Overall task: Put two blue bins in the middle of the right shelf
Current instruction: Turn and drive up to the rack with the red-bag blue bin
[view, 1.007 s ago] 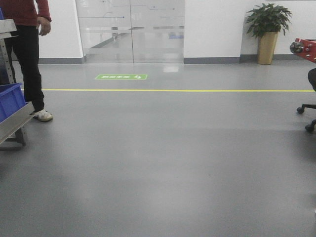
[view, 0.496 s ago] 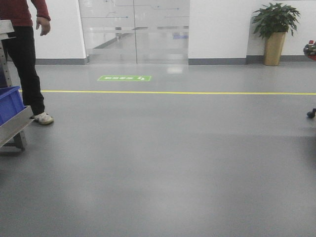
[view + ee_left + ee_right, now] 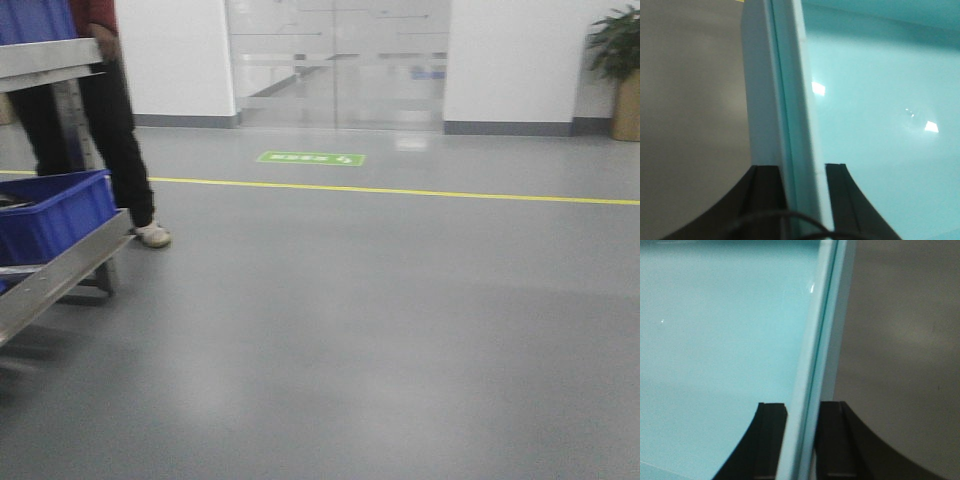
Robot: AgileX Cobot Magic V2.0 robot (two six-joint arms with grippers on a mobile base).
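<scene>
Rack (image 3: 60,285): front view, steel, at far left; two tiers show.
Royal-blue bin (image 3: 55,215): sits on the rack's lower tier, behind its front rail.
Upper blue bin (image 3: 35,18): on the rack's upper tier, cut off by the frame edge.
Person (image 3: 120,150): dark trousers, standing just behind the rack.
Yellow line (image 3: 400,192): runs across the grey floor beyond the rack.
Green floor marker (image 3: 311,158): past the yellow line, farther from the rack.
Left gripper (image 3: 801,200): left wrist view, black fingers (image 3: 765,200) pressed on either side of one side wall of the pale-blue bin (image 3: 880,125).
Pale-blue bin: glossy inside on one side of the wall, grey floor (image 3: 690,100) on the other. Can't tell if it's one bin or two nested.
Right gripper (image 3: 801,440): right wrist view, fingers (image 3: 771,440) pinching a side wall of the pale-blue bin (image 3: 715,340), floor outside the wall.
</scene>
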